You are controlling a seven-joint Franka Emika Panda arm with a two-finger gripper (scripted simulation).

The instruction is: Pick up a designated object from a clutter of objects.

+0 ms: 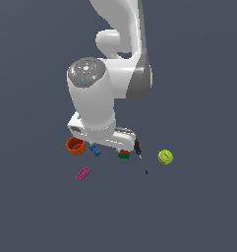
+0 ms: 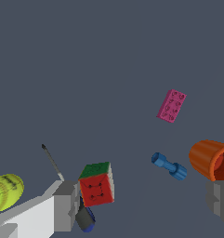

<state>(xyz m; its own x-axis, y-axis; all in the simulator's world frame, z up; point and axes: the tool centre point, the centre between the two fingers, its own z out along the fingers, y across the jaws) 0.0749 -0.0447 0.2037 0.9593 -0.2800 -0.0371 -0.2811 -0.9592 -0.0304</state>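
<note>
The pink brick (image 1: 82,173) (image 2: 171,106) lay flat on the dark floor (image 1: 198,211) (image 2: 85,69), studs up, touched by nothing. Everything else is placed from it. In the exterior view the blue piece (image 1: 94,150) (image 2: 169,167) lay near the brick, up and slightly toward that view's right, and the orange cup (image 1: 75,146) (image 2: 210,159) sat just beside the blue piece, above the brick, its open mouth showing a red inside. Farther from the brick toward the exterior view's right came the red-green cube (image 1: 124,154) (image 2: 97,183), partly covered by the arm (image 1: 98,98), then the black-handled screwdriver (image 1: 140,155) (image 2: 52,161) with its thin shaft pointing down the picture, and farthest off the yellow-green ball (image 1: 165,157) (image 2: 5,191).

The gripper (image 2: 143,202) hung well apart from the brick, over the stretch between cup and cube. Its fingers (image 2: 67,205) stood wide apart with nothing between them.
</note>
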